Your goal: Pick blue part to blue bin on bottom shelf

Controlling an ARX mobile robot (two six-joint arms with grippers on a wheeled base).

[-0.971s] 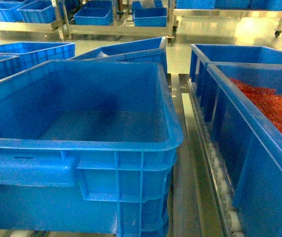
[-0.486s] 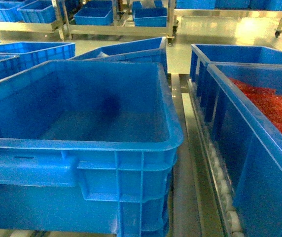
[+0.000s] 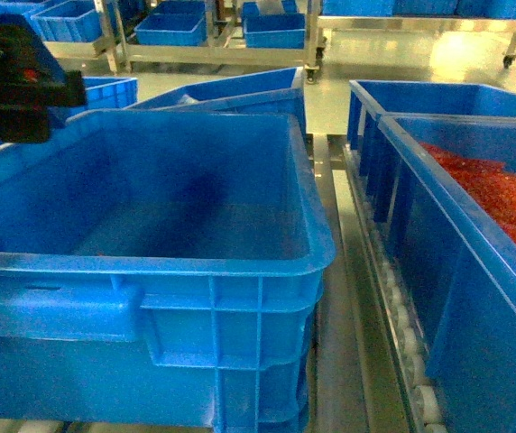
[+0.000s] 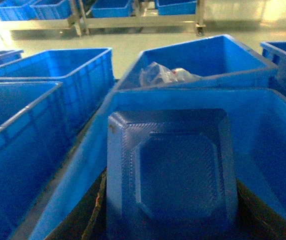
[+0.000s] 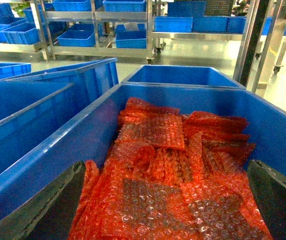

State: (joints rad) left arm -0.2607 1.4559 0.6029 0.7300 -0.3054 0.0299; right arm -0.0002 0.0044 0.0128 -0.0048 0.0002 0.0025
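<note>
The left gripper [image 3: 14, 81] shows as a black bulk at the upper left of the head view, above the far left corner of the blue bin [image 3: 240, 263]. In the left wrist view it is clamped on the blue part [image 4: 170, 172], a dark blue moulded tray-like piece with rounded corners, a stepped recess and fine ribbing. The part's flat face is towards the camera and its long axis runs up the frame, top edge towards the bin's far wall.

The bin is smooth glossy plastic with a thick rolled rim and ribbed outer walls. It sits on the bottom shelf [image 3: 393, 307], whose steel rail carries small white rollers.

The right gripper [image 5: 165, 220] hangs spread over crinkled red bubble wrap [image 5: 173, 170] in a neighbouring crate [image 3: 456, 234].
</note>
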